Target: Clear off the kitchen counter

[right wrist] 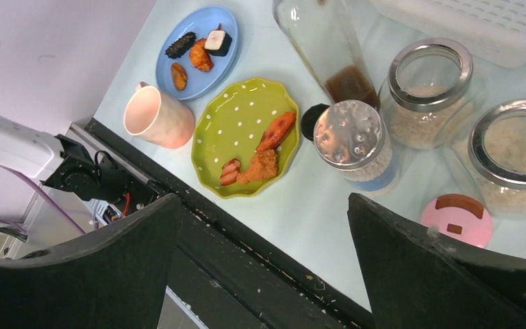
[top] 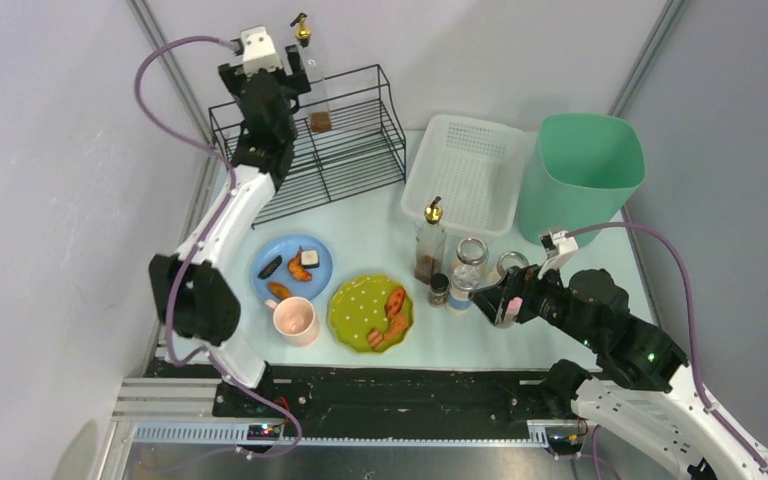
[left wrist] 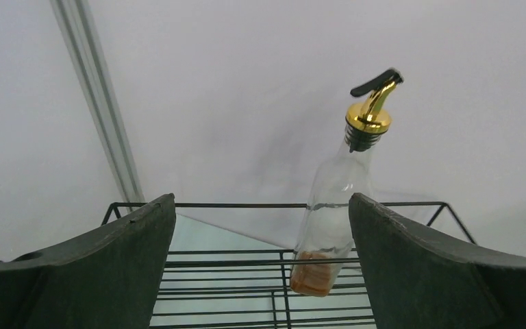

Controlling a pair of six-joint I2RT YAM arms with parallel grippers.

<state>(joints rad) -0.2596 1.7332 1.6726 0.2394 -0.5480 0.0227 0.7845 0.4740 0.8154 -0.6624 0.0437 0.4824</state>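
The pale mint-green kitchen counter holds a blue plate of food, a pink mug, a green dotted plate of food, a gold-spouted bottle, a small black-capped shaker and several jars. My left gripper is open and empty at the back, over the black wire rack. A second gold-spouted bottle stands on the rack beyond its fingers, apart from them. My right gripper is open and empty, well above the counter by the jars.
A white perforated basket and a tall green bin stand at the back right. In the right wrist view a silver-lidded jar, two open jars and a pink lid sit close together by the black front rail.
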